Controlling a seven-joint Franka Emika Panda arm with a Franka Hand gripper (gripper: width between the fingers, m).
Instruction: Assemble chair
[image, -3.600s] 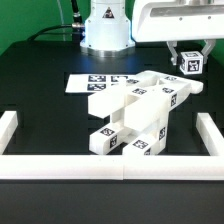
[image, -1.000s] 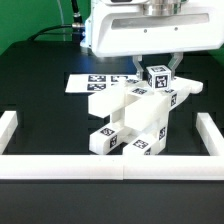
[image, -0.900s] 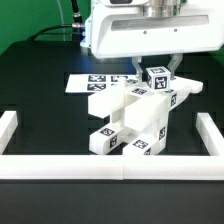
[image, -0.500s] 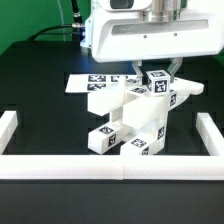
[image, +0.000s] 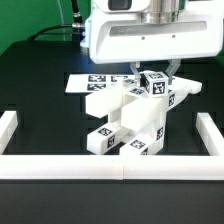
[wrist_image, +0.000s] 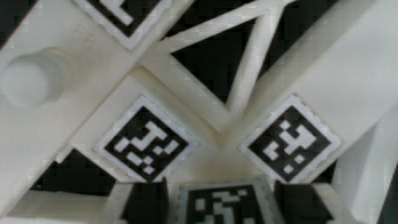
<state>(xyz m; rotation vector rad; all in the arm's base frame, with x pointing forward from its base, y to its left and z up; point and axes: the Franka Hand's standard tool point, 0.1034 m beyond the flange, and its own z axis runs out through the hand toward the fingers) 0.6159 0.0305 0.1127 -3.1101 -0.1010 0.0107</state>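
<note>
The partly built white chair (image: 135, 118) lies tipped over in the middle of the black table, with tags on its blocks. My gripper (image: 154, 80) hangs right above its upper part and is shut on a small white tagged cube (image: 154, 83), which sits against the chair's top. In the wrist view the cube's tag (wrist_image: 230, 205) shows between my dark fingers (wrist_image: 151, 198), with the X-braced frame (wrist_image: 205, 70) and two diamond-set tags (wrist_image: 146, 143) close below.
The marker board (image: 95, 82) lies flat behind the chair. White border rails run along the front (image: 110, 166), the exterior view's left (image: 8, 127) and right (image: 212, 128). The arm's white base (image: 105, 25) stands at the back.
My gripper has carried the cube from the exterior view's right to above the chair, then lowered it a little onto the chair's top.
</note>
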